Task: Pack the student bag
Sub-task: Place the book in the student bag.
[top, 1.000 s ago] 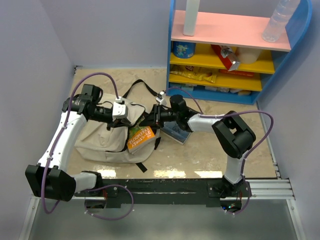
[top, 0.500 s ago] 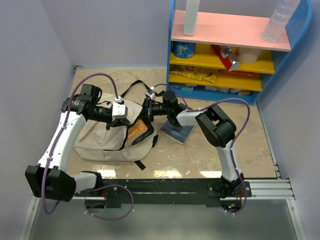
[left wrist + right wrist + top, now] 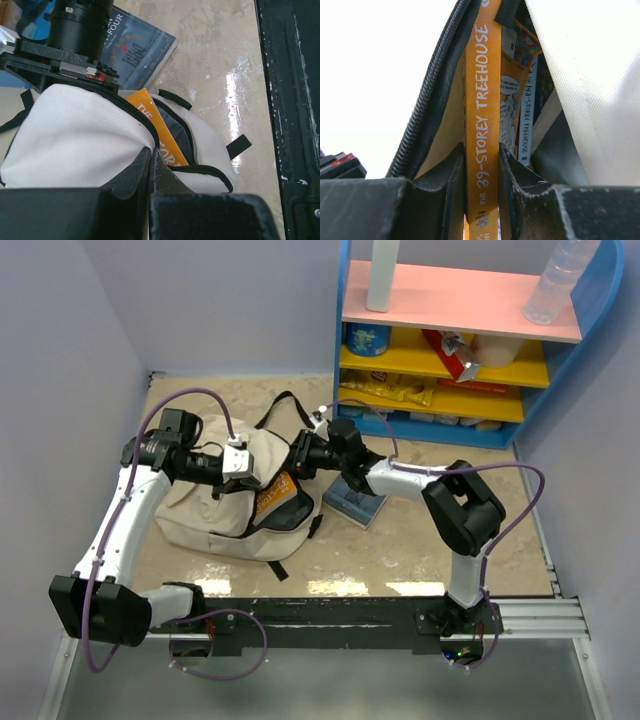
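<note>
The bag (image 3: 215,515) lies on the worktop (image 3: 420,540) toward 9 o'clock. The left hand (image 3: 151,156) pinches the fabric at its opening. The right hand (image 3: 482,160) clamps the spine of an orange book (image 3: 482,100) standing in that opening.

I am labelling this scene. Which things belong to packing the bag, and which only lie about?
Job in hand: student bag, its edge pinched by left gripper; orange book, clamped in right gripper, partly inside; blue book beside the bag, probably next.
Lying about: shelf unit, plastic bottle, snack packets.
</note>
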Motion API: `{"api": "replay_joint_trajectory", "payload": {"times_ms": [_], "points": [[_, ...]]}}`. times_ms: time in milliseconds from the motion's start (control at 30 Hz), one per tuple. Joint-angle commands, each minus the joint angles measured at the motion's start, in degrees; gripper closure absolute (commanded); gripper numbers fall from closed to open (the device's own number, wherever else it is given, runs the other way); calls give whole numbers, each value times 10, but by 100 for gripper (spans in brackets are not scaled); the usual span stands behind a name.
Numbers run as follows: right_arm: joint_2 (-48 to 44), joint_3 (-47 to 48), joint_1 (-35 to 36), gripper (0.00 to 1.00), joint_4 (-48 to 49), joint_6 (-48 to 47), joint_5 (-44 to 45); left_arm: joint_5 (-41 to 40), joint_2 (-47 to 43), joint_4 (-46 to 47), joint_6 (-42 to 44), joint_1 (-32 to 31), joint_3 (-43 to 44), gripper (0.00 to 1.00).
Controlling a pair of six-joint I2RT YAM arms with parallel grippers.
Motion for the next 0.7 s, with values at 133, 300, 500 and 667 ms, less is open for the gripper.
{"api": "replay_joint_trajectory", "payload": {"times_ms": [133,300,500,667], "points": [[19,-90,-20,100,467,255,10,69,-14,-89,102,-4,27,100],[-6,-200,-9,100,596,313,111,71,-13,-90,107,-4,22,100],[-42,-205,3,100,573,316,159,78,-6,-90,99,-6,33,100],[-50,-195,18,100,554,316,179,80,-6,-90,99,-5,35,100]]}}
